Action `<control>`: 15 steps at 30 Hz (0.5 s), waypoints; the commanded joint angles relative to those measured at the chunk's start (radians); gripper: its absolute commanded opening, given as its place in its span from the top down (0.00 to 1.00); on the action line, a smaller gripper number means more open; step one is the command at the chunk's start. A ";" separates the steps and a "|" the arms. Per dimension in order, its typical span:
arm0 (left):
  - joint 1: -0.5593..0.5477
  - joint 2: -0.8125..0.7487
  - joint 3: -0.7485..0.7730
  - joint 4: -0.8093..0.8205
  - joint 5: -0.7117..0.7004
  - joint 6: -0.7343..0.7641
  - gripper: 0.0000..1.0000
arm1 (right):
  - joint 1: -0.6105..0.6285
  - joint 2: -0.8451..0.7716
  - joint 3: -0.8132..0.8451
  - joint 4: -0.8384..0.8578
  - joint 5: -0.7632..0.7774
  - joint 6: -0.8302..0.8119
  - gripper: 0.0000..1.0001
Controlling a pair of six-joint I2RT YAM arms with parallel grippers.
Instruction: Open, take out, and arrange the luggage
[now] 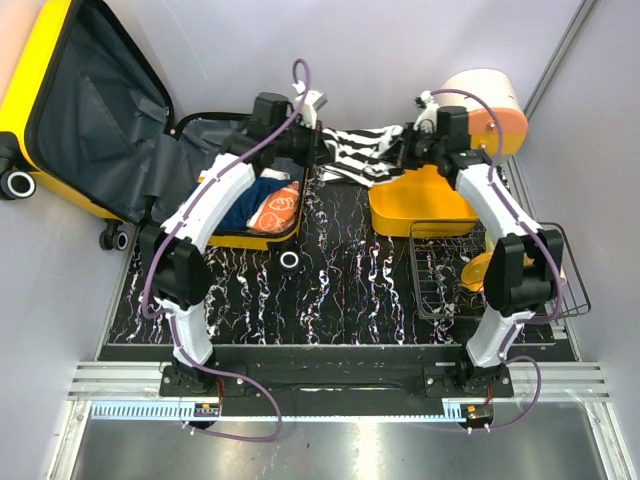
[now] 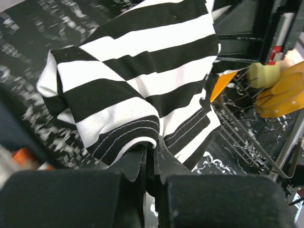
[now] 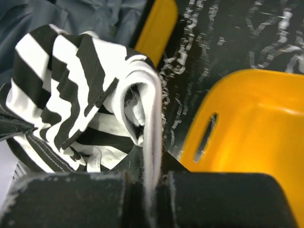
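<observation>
Black marbled table (image 1: 340, 280), the luggage (image 1: 60, 120) lying open at its left rear.
Both arms reach forward to the middle; the left gripper (image 1: 322, 148) and right gripper (image 1: 406, 152) are each clamped tight on a striped garment (image 1: 360, 155) stretched between them, beside the yellow basket (image 1: 400, 212).

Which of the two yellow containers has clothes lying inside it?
The large open luggage on the left: folded clothes lie in its lower half. The smaller yellow basket looks bare.
</observation>
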 commanded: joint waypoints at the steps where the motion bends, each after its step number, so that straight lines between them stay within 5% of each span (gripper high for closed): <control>1: -0.109 0.061 0.084 0.076 0.010 -0.023 1.00 | -0.114 -0.120 -0.047 -0.088 -0.015 -0.145 1.00; 15: -0.324 0.360 0.166 0.311 -0.098 -0.140 1.00 | -0.342 -0.056 -0.145 -0.147 0.005 -0.416 1.00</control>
